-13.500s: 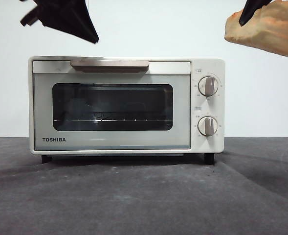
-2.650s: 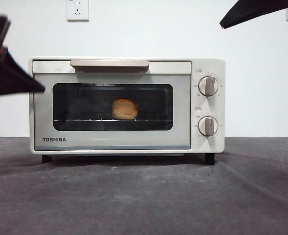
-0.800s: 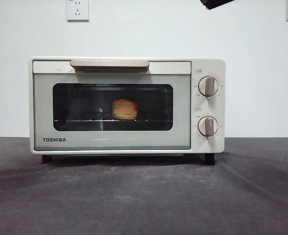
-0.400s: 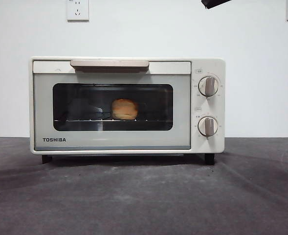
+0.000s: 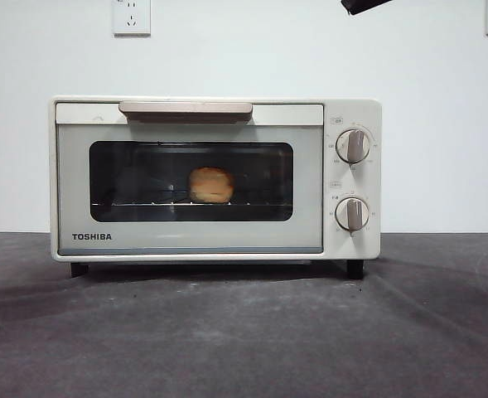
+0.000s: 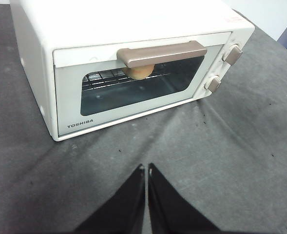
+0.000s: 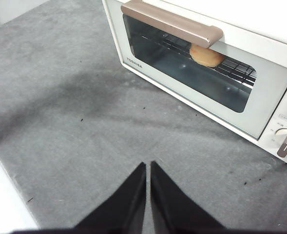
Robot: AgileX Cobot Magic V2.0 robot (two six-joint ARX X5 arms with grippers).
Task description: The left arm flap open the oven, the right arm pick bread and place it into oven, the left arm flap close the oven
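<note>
The cream-white oven (image 5: 215, 178) stands on the dark grey table with its door closed. The bread (image 5: 211, 185) lies on the wire rack inside, seen through the glass; it also shows in the left wrist view (image 6: 138, 73) and the right wrist view (image 7: 205, 55). The beige handle (image 5: 186, 109) runs along the door's top. My left gripper (image 6: 146, 168) is shut and empty, held back above the table in front of the oven. My right gripper (image 7: 147, 165) is shut and empty, also away from the oven. A black arm tip (image 5: 364, 6) shows at the front view's top edge.
The dark grey cloth (image 5: 244, 332) covers the table in front of the oven. Two knobs (image 5: 352, 146) sit on the oven's right panel. A white wall with a socket (image 5: 132, 16) is behind. The table's edge (image 7: 7, 204) shows in the right wrist view.
Over the last second nothing has visibly moved. Earlier, the bread was held in a gripper outside; it now lies in the closed oven and the arm at the left has withdrawn.
</note>
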